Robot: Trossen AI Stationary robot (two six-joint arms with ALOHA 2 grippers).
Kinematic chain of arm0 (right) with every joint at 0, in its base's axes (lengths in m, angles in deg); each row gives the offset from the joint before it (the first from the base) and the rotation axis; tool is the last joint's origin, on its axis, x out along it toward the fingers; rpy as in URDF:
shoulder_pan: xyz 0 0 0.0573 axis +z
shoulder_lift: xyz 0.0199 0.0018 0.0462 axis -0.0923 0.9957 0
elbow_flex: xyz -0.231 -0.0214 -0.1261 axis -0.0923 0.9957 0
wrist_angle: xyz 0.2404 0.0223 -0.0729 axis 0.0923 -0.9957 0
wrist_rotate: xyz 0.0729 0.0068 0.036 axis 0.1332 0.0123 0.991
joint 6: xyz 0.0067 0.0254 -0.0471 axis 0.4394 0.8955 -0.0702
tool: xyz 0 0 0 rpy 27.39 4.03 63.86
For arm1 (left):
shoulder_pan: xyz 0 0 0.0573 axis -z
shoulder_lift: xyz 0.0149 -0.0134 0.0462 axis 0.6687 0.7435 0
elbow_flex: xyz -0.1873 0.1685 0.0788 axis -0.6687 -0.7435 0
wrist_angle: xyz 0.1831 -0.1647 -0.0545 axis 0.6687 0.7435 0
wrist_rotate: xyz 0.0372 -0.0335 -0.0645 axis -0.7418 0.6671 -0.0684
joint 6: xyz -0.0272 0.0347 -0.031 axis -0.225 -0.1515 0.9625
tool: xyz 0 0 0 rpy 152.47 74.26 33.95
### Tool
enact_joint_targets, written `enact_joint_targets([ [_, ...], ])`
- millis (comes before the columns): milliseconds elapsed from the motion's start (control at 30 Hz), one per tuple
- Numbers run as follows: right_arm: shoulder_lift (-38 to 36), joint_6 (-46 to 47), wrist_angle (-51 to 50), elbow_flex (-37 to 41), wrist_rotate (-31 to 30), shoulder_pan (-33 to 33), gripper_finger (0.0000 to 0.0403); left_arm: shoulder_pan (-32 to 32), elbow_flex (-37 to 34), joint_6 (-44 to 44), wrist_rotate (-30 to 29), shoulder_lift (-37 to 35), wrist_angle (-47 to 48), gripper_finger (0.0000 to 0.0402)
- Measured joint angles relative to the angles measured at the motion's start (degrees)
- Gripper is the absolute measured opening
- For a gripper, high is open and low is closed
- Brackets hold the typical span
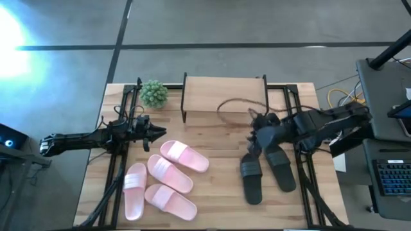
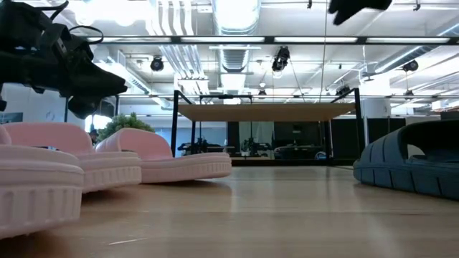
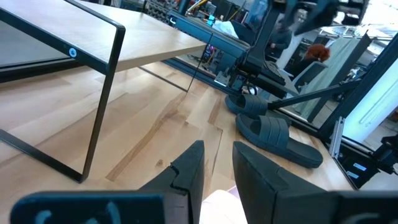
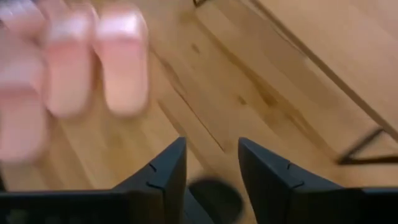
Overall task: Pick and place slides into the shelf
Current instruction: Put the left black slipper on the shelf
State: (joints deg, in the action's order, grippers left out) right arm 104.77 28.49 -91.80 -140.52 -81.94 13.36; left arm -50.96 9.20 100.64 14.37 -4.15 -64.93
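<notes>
I move the right gripper, fingers part open and empty, above the two black rubber slides; risk: clipping the wooden-topped, black-legged shelf just beside.

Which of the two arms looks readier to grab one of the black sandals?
Probably the right. Its part-open right gripper is moving high above the black slides, while the left gripper sits by the pink slides.
</notes>
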Motion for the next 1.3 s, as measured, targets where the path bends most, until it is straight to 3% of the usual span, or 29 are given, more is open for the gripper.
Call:
enact_joint_targets([
  [200, 9.1, 9.0, -17.1, -7.9, -2.2, 10.5, 0.0161, 0.0, 0.0, 0.0, 0.0, 0.0, 0.0, 0.0070],
  [533, 21.7, 19.4, -21.1, -9.2, -2.0, 22.9, 0.0172, 0.0, 0.0, 0.0, 0.0, 0.0, 0.0, 0.0070],
  [667, 26.3, 19.2, -21.1, -9.1, -1.9, 24.5, 0.0179, 0.0, 0.0, 0.0, 0.0, 0.0, 0.0, 0.0070],
  [1000, 38.3, 8.2, -20.4, -8.8, -2.0, 25.3, 0.0196, 0.0, 0.0, 0.0, 0.0, 0.0, 0.0, 0.0070],
  [1300, 42.1, 5.7, -15.6, -6.4, -1.9, 24.2, 0.0196, 0.0, 0.0, 0.0, 0.0, 0.0, 0.0, 0.0070],
])
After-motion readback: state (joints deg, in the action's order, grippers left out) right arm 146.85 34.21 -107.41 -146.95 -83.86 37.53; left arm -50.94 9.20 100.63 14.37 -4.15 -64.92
